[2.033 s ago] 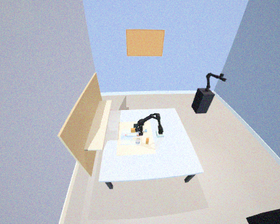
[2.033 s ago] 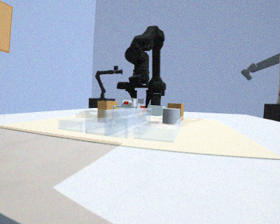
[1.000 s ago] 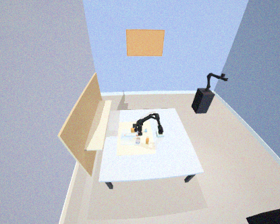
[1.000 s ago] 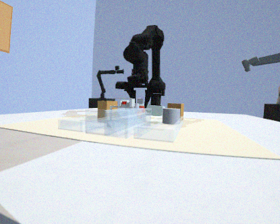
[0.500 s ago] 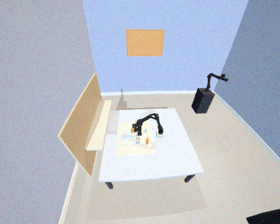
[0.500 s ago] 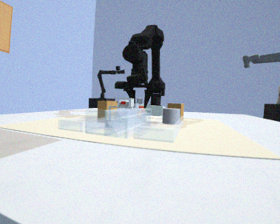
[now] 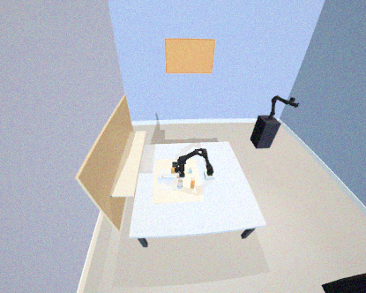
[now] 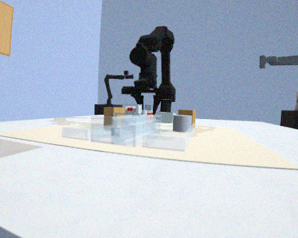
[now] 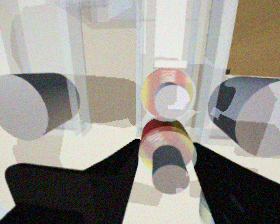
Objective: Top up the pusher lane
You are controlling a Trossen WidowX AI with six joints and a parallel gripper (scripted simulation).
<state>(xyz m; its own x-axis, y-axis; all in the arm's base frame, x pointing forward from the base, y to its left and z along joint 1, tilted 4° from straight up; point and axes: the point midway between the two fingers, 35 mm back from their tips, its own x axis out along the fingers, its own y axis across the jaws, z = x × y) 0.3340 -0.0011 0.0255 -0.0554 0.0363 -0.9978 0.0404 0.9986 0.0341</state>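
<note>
In the wrist view my gripper [image 9: 165,145] is shut on a jar [image 9: 167,157] with a red and yellow band and a grey lid. It holds the jar upright at the front of the clear-walled lane [image 9: 141,65]. A matching jar [image 9: 169,95] stands just behind it inside the lane, close to or touching it. A pale plate behind that jar looks like the pusher plate [image 9: 170,63]. In the exterior view the gripper [image 8: 148,104] hangs over the clear rack [image 8: 126,130], and the jars show only as small red marks [image 8: 131,108].
Two larger grey jars flank the lane, one on the left [image 9: 33,102] and one on the right [image 9: 251,117] [image 8: 182,122]. Brown boxes [image 8: 113,112] [image 8: 187,115] [image 9: 261,40] stand behind the rack. All rest on a cream mat [image 8: 223,147] on the white table [image 7: 199,216].
</note>
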